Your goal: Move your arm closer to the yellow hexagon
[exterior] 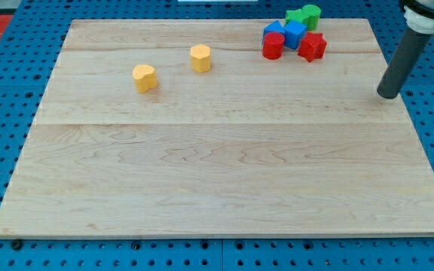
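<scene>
**Rod tip at the right edge, yellow hexagon far to the left**

Board of pale wood (pixel 224 173) with visible planks fills most of the view and lies on a blue perforated table (pixel 6 30). Next in size is the dark straight rod (pixel 402 62), which comes down from the far right corner, slightly tilted. My tip (pixel 387 95) stands on the wood near the right edge of the board. It has no jaws to open or close and it holds nothing; it touches no block.

A cluster of blocks sits at the far side, to the left of the tip and a little farther away. It has two green blocks (pixel 305 15), a star and a cylinder, at the far end, two blue blocks (pixel 286 33) just in front of it, then a red cylinder (pixel 273 46) and a red star-like block (pixel 313 47) nearest to me. These blocks touch or almost touch each other.

The yellow hexagon block (pixel 200 58) stands alone, well apart from the tip, left of the cluster. A second yellow block (pixel 145 77), with a heart-like shape, is near it, further left and a little nearer.
</scene>
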Robot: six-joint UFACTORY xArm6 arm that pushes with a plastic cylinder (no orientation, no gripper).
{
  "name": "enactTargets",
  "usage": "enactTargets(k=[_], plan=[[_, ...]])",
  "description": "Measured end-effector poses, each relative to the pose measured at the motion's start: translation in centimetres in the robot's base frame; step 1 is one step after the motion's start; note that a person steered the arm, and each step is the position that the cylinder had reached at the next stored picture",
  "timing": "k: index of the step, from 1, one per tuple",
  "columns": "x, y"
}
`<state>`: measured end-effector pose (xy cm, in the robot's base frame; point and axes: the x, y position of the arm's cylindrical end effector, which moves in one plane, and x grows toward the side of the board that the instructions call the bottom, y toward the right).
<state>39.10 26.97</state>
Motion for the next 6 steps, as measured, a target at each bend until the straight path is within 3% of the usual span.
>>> enactTargets(k=[5,6], plan=[[3.2,-1.5],[6.9,-13.1]])
